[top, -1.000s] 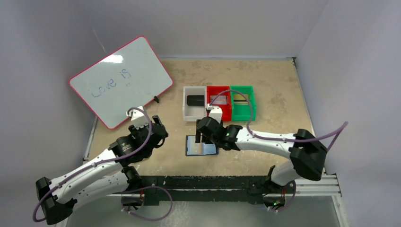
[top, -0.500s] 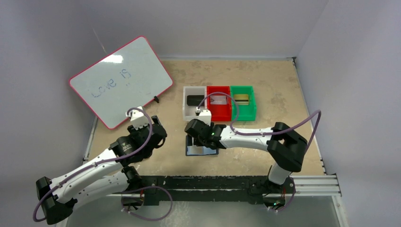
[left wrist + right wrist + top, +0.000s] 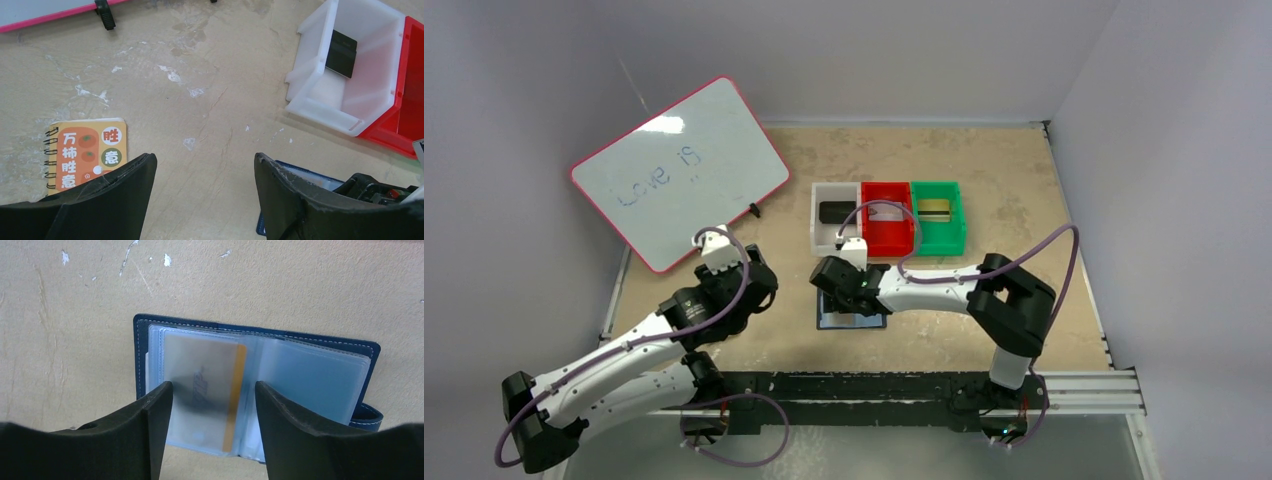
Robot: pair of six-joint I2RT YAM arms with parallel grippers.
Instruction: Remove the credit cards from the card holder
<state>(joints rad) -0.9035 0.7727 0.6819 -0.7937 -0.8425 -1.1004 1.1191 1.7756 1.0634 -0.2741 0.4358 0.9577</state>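
Observation:
The navy card holder [image 3: 310, 375] lies open and flat on the table, its clear blue sleeves facing up. One pale credit card [image 3: 200, 365] with an orange stripe sits inside the left sleeve. My right gripper [image 3: 214, 386] hovers open directly over that sleeve, holding nothing. In the top view it [image 3: 832, 285] covers most of the card holder [image 3: 866, 322]. My left gripper [image 3: 204, 157] is open and empty over bare table, left of the card holder [image 3: 305, 175]. Other cards lie in the bins: a dark card [image 3: 341, 47], one in red [image 3: 886, 210], one in green [image 3: 935, 208].
White bin [image 3: 822, 238], red bin [image 3: 890, 240] and green bin [image 3: 946, 238] stand in a row behind the card holder. An orange spiral pad [image 3: 85, 152] lies by my left finger. A pink-rimmed whiteboard [image 3: 679, 170] leans at the back left.
My right gripper has moved left, over the card holder's left half, and its jaws have narrowed a little. The left arm has not moved.

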